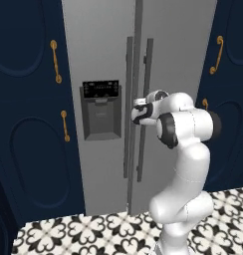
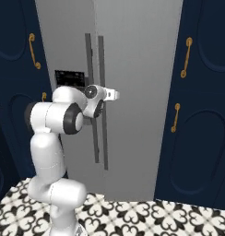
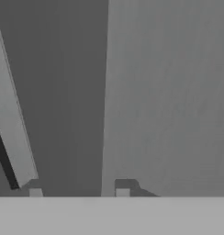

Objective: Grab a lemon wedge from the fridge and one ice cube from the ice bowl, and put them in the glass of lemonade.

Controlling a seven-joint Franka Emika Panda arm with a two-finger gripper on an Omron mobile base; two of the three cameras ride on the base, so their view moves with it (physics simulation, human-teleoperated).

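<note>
Now at the fridge (image 1: 103,60), right door slightly ajar, gripper (image 1: 139,110) around the right handle (image 1: 145,109), grip state unclear: close squarely on the bar, then pull straight out.

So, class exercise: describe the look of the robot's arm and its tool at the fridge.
The arm is glossy white with rounded, bulging segments and dark grey joint caps. Its tool is small, white and dark. No cables or markings are visible.
</note>
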